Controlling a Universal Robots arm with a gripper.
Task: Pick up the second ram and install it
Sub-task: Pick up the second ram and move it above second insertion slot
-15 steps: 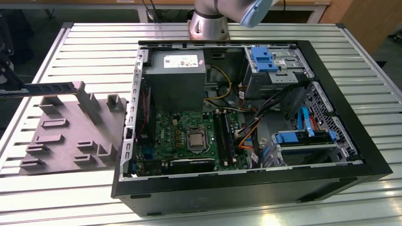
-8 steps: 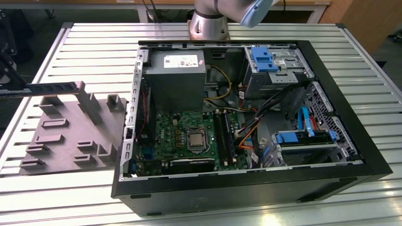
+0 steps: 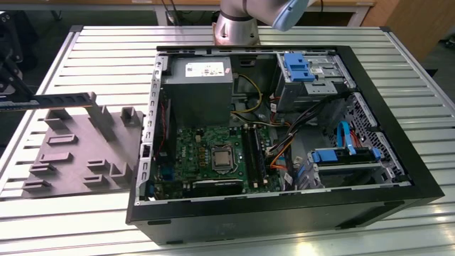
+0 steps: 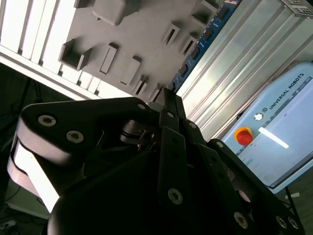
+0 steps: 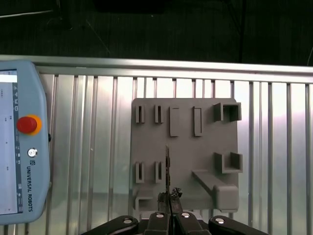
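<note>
Ram [image 3: 64, 100] hangs level high above the grey tray [image 3: 71, 160], claw [image 5: 169, 205] clamped near its middle. We judge pickup done, install not yet. Next move calls for clearing the tray's posts, then lining the ram's edge w/ the slots [image 3: 254, 152] in the PC case [image 3: 284, 216] beside the tray.

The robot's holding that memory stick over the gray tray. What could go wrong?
The gripper grips the second ram near its middle, so it might tilt, slip and drop onto the gray holder tray. Also, orange cables lie close beside the motherboard's memory slots, so the ram could snag them there.
</note>
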